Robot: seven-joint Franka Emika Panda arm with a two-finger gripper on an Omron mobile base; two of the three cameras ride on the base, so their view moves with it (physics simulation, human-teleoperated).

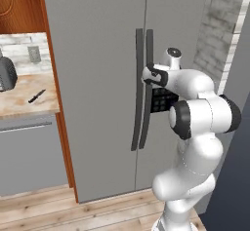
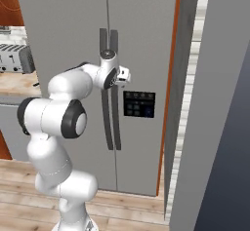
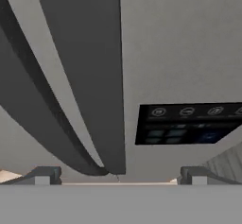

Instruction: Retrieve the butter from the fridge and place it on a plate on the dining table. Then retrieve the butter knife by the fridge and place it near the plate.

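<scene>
The tall grey fridge (image 1: 97, 54) (image 2: 68, 25) stands with both doors closed, so the butter is hidden. Its two long dark curved handles (image 1: 139, 88) (image 2: 103, 108) meet at the centre seam. My gripper (image 1: 148, 74) (image 2: 125, 75) is open right at the handles, at about mid-height. In the hand view the gripper (image 3: 120, 175) has its fingertips (image 3: 47, 174) wide apart, and the lower ends of both handles lie between them. The butter knife (image 1: 36, 96) lies on the counter left of the fridge. The plate and dining table are out of view.
A marbled counter (image 1: 24, 103) with a dark toaster (image 1: 6, 74) (image 2: 12, 58) sits left of the fridge, above a grey dishwasher front (image 1: 29, 152). A dark display panel (image 2: 139, 103) (image 3: 189, 124) is on the right door. A brick wall (image 1: 215, 30) and a dark panel (image 2: 224, 127) close in on the right.
</scene>
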